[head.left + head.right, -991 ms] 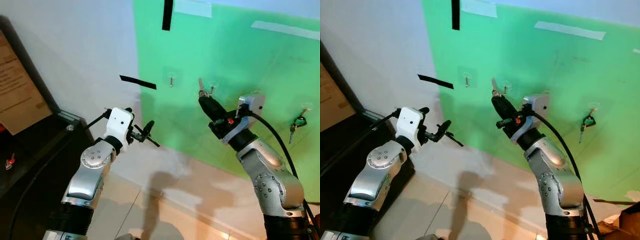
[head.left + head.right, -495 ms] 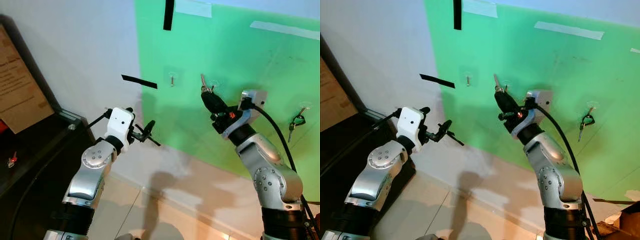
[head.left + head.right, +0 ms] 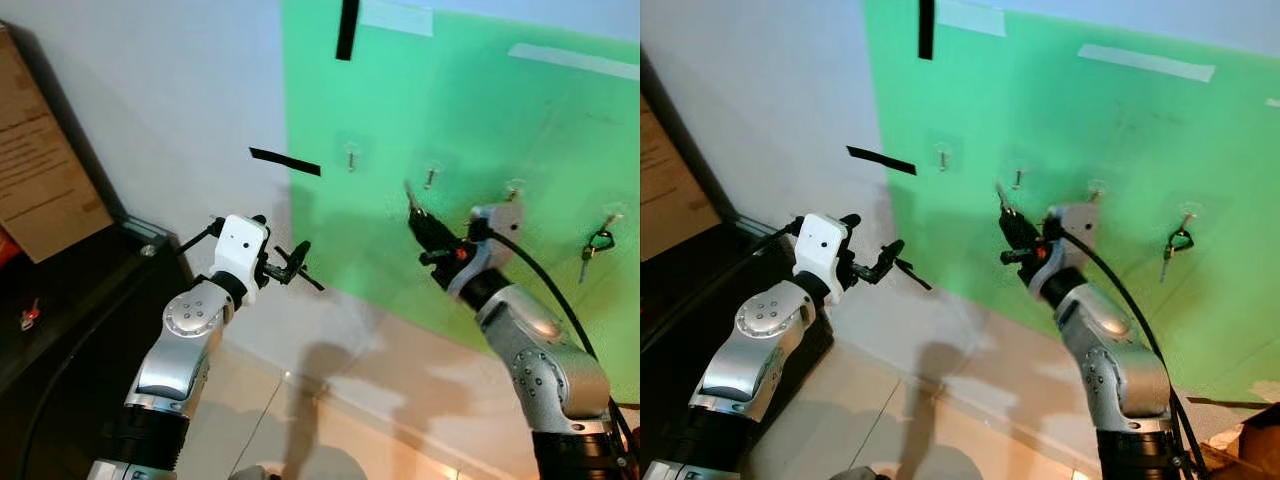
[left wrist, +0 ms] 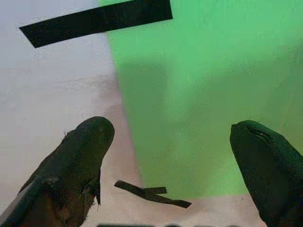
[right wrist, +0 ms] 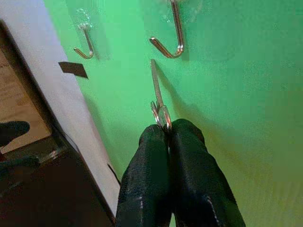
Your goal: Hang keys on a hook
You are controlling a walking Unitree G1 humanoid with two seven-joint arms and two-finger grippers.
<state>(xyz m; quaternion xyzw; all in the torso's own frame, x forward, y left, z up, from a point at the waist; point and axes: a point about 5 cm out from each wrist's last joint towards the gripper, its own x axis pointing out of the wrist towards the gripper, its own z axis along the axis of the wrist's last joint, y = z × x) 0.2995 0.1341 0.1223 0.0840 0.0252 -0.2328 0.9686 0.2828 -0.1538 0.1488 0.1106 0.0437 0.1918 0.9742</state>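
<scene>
Keys (image 5: 159, 97) pinched in right tool (image 5: 167, 128), below hook (image 5: 171, 34)

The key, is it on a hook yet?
Not yet. One set of keys already hangs on the far right hook. The right tool is shut on a key, its tip just below a bare hook. Lifting it on is left. The left tool waits open.

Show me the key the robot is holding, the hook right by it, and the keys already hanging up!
key (image 5: 158, 94): right wrist view, on its thin metal blade.
hook (image 5: 170, 45): right wrist view, on its curved bottom.
hanging keys (image 3: 598, 241): left eye view, on the dark ring.
</scene>
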